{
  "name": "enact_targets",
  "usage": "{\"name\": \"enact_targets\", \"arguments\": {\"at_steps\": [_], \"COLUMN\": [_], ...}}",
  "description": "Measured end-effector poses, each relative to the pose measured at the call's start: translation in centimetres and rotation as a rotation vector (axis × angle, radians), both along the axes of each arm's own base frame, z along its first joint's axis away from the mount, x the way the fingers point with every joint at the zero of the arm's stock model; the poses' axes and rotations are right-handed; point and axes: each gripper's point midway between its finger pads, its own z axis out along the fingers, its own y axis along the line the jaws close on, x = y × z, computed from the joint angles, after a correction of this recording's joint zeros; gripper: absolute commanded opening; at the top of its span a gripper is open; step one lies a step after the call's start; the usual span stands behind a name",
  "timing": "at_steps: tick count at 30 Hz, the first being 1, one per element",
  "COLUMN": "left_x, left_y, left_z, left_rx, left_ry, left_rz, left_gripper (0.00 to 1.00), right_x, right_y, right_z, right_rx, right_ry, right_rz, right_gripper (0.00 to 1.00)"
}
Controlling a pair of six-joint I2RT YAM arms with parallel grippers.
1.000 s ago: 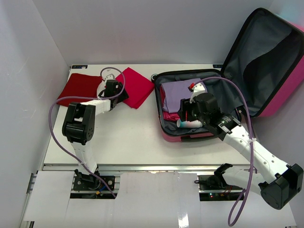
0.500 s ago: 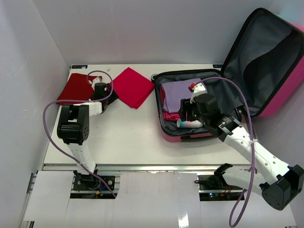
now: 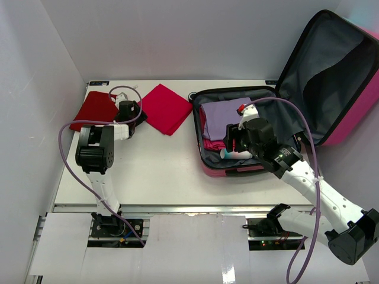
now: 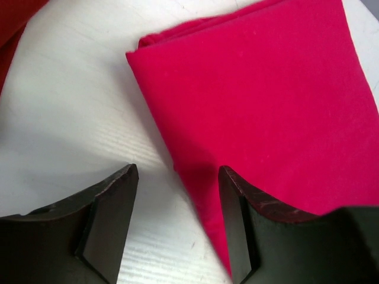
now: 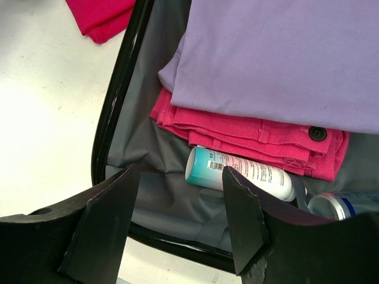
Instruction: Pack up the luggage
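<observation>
Left wrist view: we see our left gripper (image 4: 177,177) spread wide above the white table (image 4: 71,112), with the edge of a folded crimson cloth (image 4: 260,100) beneath one finger. Our right gripper (image 5: 180,177), likewise spread, hangs over the open pink hard-shell suitcase (image 5: 127,136). Just beyond its fingertips lie a white-and-teal tube (image 5: 237,171), a folded pink garment (image 5: 249,133) and a folded lavender garment (image 5: 278,59).

The left claw (image 4: 177,173) hangs over the table (image 4: 71,118), with the edge of a folded cloth (image 4: 266,100) between its fingers. Another cloth (image 4: 12,23) lies ahead to its left. The right claw (image 5: 180,174) hangs over the suitcase (image 5: 121,89). Inside, a tube (image 5: 243,171) lies just ahead, a can (image 5: 340,204) to its right, folded trousers (image 5: 237,133) beyond, and a shirt (image 5: 278,59) on them.
</observation>
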Motion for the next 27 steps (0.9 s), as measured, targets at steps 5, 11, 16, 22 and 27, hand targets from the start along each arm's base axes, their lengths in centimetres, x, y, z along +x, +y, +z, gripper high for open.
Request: {"name": "enact_targets", "arguments": {"at_steps": [5,11,16,22,27], "left_x": [1.4,3.1,2.5,-1.4,-8.5], "left_y": [0.0,-0.2,0.1,0.3,0.8], "left_z": [-0.1,-0.4,-1.0,-0.9,-1.3], "left_rx": [-0.006,-0.018,-0.044,-0.097,-0.123], "left_ry": [-0.032,-0.067,-0.061,-0.004,0.078], "left_rz": [0.011,0.015,0.047,0.096,0.163], "left_gripper": [0.60,0.45,0.09,0.00,0.02], "right_x": [-0.3,-0.4,-0.5,-0.6,-0.9], "right_y": [-0.1,-0.1,0.0,0.1,0.3], "right_z": [0.7,0.9,0.9,1.0,1.3], "right_rx": [0.012,0.014,0.012,0.017,0.029], "right_ry": [-0.020,-0.026,-0.027,-0.028,-0.031], "right_rz": [0.006,0.017,0.025,0.034,0.047], "right_gripper": [0.65,0.66,0.66,0.66,0.67]}}
